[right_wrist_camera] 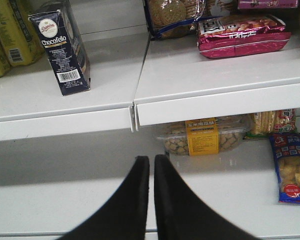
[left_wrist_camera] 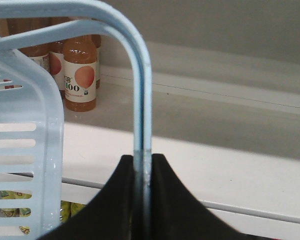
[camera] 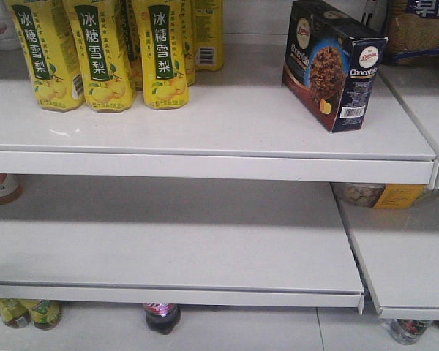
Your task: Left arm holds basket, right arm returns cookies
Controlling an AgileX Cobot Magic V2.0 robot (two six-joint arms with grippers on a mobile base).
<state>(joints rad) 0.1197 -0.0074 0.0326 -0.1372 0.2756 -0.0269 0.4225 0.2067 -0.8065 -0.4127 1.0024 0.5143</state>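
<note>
Exterior front view: cookies (camera: 331, 64) stand upright on the top shelf (camera: 205, 139), right end, near the front edge, turned at an angle so a corner faces out. Well apart from the yellow drink cartons (camera: 102, 51) at the left. A packet of pale biscuits (camera: 422, 29) sits just beside it on the next shelf section.

Right wrist view: right end effector (right_wrist_camera: 151, 167) has its jaws almost closed, only a thin slit between them, nothing held. It hangs below and to the right of the box (right_wrist_camera: 60, 50), in front of the lower shelf, below and to the left of a clear tub w/ yellow label (right_wrist_camera: 202, 137).

Left wrist view: left end effector (left_wrist_camera: 142, 165) is clamped on the flat handle (left_wrist_camera: 141, 90) of the basket (left_wrist_camera: 20, 150); handle strip runs straight up out of the pinch. Basket inside isn't visible, can't tell contents.

Handling, my read: box is cardboard, prob. light, stiff on the edges but the broad faces would dent if squeezed hard. Glossy print, so likely a bit slippery. Tall and narrow, so a nudge near the top could tip it. Best hold, if needed: across the narrow sides, mid-height, moderate force. It already looks placed on the shelf, so return seems done.
</note>
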